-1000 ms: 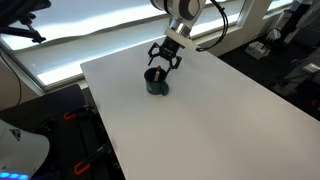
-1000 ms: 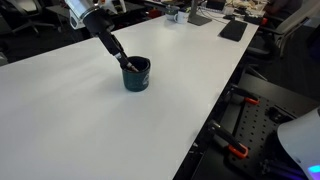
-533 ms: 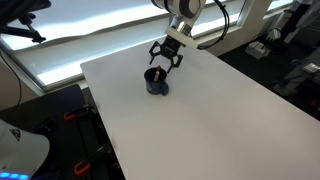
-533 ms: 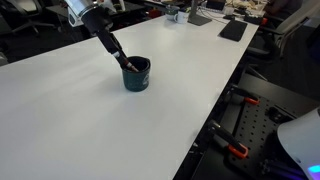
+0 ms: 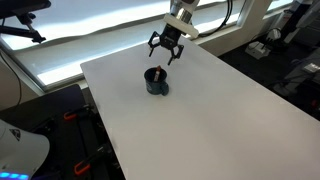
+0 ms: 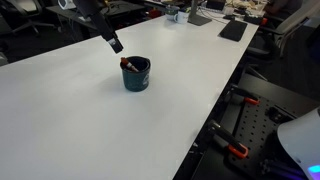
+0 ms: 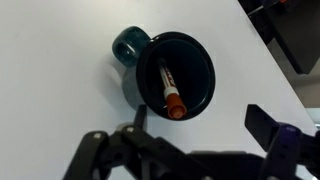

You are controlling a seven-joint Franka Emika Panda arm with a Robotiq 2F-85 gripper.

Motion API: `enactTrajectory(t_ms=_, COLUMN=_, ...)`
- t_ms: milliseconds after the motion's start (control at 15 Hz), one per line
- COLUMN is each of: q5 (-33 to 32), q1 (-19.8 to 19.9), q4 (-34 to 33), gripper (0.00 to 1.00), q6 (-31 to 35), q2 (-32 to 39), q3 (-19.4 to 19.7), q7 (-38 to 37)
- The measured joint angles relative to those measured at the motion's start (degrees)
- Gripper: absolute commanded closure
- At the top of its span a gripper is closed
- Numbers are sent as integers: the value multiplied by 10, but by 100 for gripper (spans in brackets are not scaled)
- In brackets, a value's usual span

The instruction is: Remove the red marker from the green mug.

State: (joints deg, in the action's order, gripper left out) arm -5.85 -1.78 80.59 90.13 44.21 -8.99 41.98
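The green mug [image 5: 156,80] stands on the white table; it also shows in the other exterior view [image 6: 136,74] and in the wrist view [image 7: 178,70]. The red marker [image 7: 170,92] leans inside the mug, its tip at the rim [image 6: 126,63]. My gripper [image 5: 165,48] hangs above the mug, apart from it, jaws open and empty. It also shows in an exterior view [image 6: 115,45] and in the wrist view [image 7: 200,125], with the mug just ahead of the fingers.
The white table [image 5: 200,110] spans the scene, with its edges near black equipment and clamps on the robot's stand. Desks with clutter stand at the back [image 6: 215,15].
My gripper was low at the mug's rim around the marker; it has risen clear of the mug, empty. The marker stays in the mug.
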Motion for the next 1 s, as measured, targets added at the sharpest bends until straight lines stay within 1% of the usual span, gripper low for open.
enactTrajectory(t_ms=667, q5=1, q1=4, q4=2, gripper=0, q6=0, q2=19, q3=2, q7=-3)
enactTrajectory(t_ms=733, q5=1, q1=4, q4=2, gripper=25, q6=0, q2=19, q3=2, q7=-3)
enactTrajectory(t_ms=800, q5=1, q1=4, q4=1, gripper=26, q6=0, q2=19, q3=2, q7=-3)
enactTrajectory(t_ms=867, q5=1, q1=4, q4=1, gripper=33, q6=0, q2=19, q3=2, q7=-3)
enactTrajectory(t_ms=1000, q5=1, q1=4, q4=1, gripper=51, q6=0, q2=22, q3=2, q7=-3)
